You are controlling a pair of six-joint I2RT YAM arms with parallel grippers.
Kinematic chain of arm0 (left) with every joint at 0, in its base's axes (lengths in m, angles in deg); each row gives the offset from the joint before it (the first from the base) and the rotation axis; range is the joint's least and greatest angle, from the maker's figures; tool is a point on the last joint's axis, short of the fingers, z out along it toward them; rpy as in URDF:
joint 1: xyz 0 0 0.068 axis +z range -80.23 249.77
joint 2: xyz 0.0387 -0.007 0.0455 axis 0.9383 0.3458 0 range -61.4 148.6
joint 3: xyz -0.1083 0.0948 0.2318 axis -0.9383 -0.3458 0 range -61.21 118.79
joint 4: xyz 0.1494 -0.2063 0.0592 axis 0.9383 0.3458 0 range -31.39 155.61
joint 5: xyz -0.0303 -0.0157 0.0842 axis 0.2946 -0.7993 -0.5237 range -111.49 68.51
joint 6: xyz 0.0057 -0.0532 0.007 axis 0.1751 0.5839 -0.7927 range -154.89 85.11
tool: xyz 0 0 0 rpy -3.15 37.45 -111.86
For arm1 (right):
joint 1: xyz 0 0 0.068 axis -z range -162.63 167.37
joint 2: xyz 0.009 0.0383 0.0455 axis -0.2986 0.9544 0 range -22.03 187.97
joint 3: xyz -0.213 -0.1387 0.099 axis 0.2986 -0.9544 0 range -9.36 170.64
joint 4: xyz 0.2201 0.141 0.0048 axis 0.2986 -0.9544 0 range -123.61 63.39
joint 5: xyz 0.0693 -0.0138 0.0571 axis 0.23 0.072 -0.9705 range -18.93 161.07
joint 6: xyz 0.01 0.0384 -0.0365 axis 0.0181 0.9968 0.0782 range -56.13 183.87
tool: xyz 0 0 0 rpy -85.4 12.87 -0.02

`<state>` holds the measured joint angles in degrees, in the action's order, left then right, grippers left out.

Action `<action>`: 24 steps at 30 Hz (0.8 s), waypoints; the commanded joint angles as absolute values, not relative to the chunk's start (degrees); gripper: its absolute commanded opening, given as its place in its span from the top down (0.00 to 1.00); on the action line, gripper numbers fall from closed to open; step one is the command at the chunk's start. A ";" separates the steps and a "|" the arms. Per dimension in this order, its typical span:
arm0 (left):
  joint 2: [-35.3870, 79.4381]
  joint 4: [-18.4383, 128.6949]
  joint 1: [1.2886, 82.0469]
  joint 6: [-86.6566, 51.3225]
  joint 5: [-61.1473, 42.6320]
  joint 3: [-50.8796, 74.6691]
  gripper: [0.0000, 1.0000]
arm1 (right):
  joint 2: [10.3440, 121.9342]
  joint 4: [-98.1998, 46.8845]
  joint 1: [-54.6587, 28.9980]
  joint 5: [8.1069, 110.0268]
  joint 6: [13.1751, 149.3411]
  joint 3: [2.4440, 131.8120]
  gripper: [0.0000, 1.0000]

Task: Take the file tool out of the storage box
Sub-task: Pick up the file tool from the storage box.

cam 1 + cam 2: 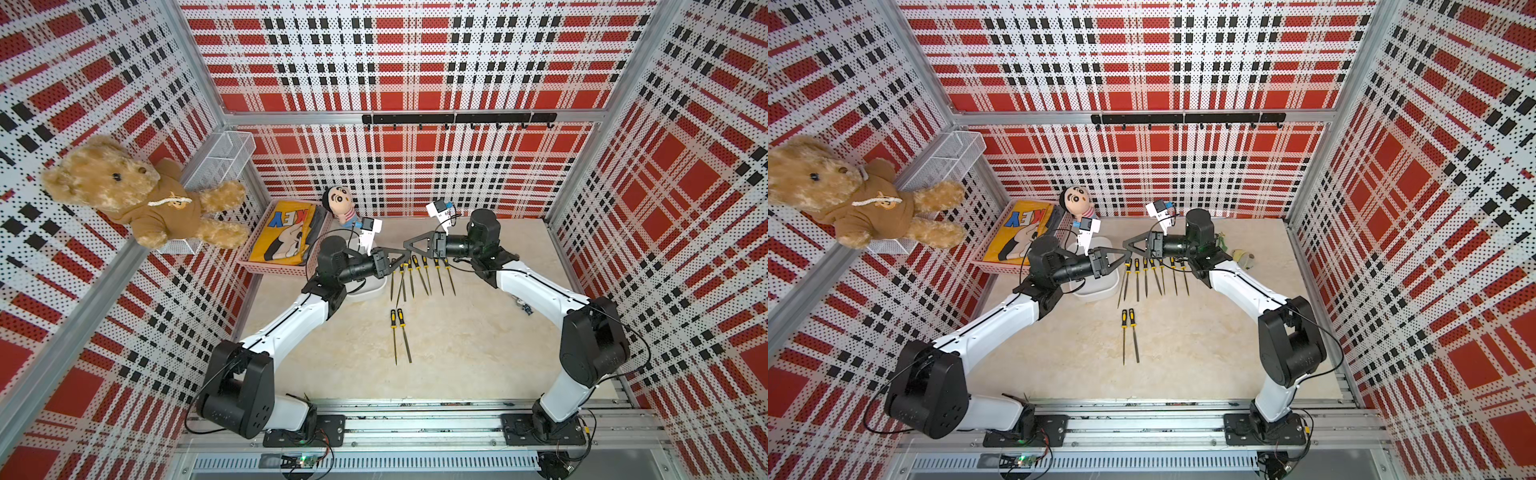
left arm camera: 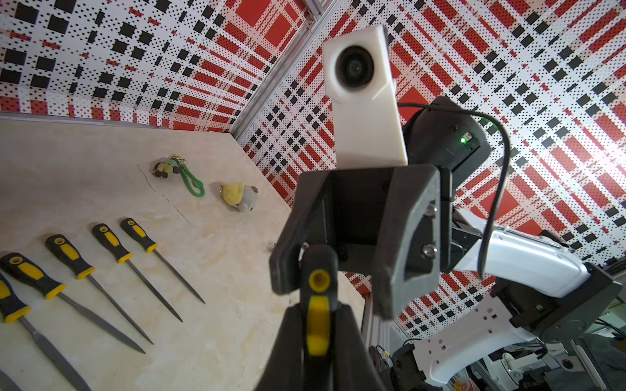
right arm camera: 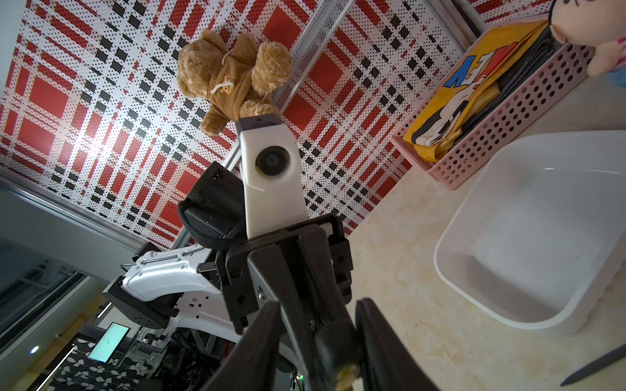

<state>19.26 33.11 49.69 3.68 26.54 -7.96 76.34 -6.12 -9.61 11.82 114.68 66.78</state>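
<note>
Now | left jaws pinch file (image 2: 317, 287), blade hanging down | right jaws spread | box (image 1: 1100, 289) half-covered

Smooth white plastic storage box (image 3: 542, 237)

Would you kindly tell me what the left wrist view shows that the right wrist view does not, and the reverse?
Only the left wrist view: the handles of the other files, laid in a row, a keychain with a green loop, and a small yellow plush.
Only the right wrist view: the white storage box, its visible part empty, the pink perforated basket and the teddy bear.
Both: the file tool, clamped in the left gripper, with its handle end between the open jaws of the right gripper.
</note>
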 commanded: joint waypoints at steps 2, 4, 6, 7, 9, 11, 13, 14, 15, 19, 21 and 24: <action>18.05 30.72 49.30 4.26 27.28 -9.07 1.00 | 76.38 -6.05 -10.27 10.73 113.40 67.10 0.60; 18.12 30.45 49.38 4.40 27.38 -8.92 1.00 | 76.44 -6.05 -10.27 10.69 113.46 66.88 0.68; 18.28 30.49 49.38 4.57 27.56 -8.87 1.00 | 76.42 -4.47 -10.30 10.85 114.67 66.34 0.83; 18.14 30.38 49.38 4.58 27.65 -8.91 1.00 | 76.42 -3.96 -10.29 11.14 114.96 66.19 0.86; 18.05 30.06 49.38 4.57 27.47 -8.98 1.00 | 76.40 -4.69 -10.23 11.85 114.78 66.37 0.91; 18.55 29.96 49.53 4.95 27.29 -8.91 1.00 | 76.46 -8.15 -10.23 12.68 112.90 67.61 1.00; 19.32 29.95 50.12 5.92 26.55 -9.06 0.97 | 76.40 -19.22 -10.23 16.64 107.00 71.11 1.00; 19.81 29.93 50.25 6.11 26.05 -9.10 0.88 | 76.46 -25.49 -10.23 18.68 103.82 73.18 1.00; 20.63 29.90 50.25 6.16 25.20 -9.00 0.81 | 76.20 -31.67 -10.23 21.80 100.85 74.96 1.00; 25.98 30.04 51.03 7.30 23.55 -6.89 0.56 | 72.78 -43.06 -9.88 32.28 97.53 75.74 1.00; 28.65 30.05 51.38 7.78 22.39 -4.96 0.42 | 71.23 -48.65 -9.57 36.04 96.00 76.56 1.00; 31.44 30.27 51.35 7.45 20.42 -1.67 0.13 | 69.09 -54.71 -8.23 39.71 93.03 76.78 1.00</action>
<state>29.47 30.14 50.43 7.29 24.53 -5.25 73.26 -43.38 -9.26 33.35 97.81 75.50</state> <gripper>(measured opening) 0.768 0.212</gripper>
